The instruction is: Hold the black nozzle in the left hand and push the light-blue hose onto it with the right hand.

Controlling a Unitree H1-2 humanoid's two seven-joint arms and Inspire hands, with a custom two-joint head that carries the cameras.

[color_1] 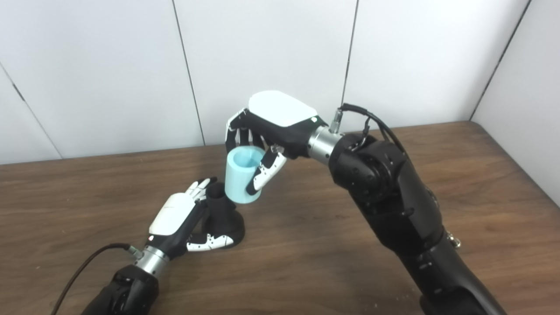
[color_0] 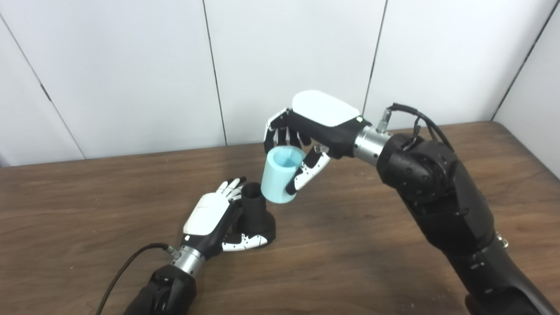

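The black nozzle (color_0: 256, 214) stands upright on the wooden table (color_0: 350, 245), with a wide round base and a narrower open tube on top. My left hand (color_0: 213, 221) is wrapped around its base from the left, thumb across the front. The light-blue hose (color_0: 281, 174), a short thick tube with its open end up, hangs tilted just right of and above the nozzle's tube. My right hand (color_0: 306, 131) is shut on the light-blue hose from above and behind, thumb on its front. Hose and nozzle tube look close together but not joined.
White wall panels (color_0: 284, 61) rise behind the table's far edge. A black cable (color_0: 127, 267) trails from my left wrist toward the bottom edge. My bulky right forearm (color_0: 437, 192) crosses the right half of the table.
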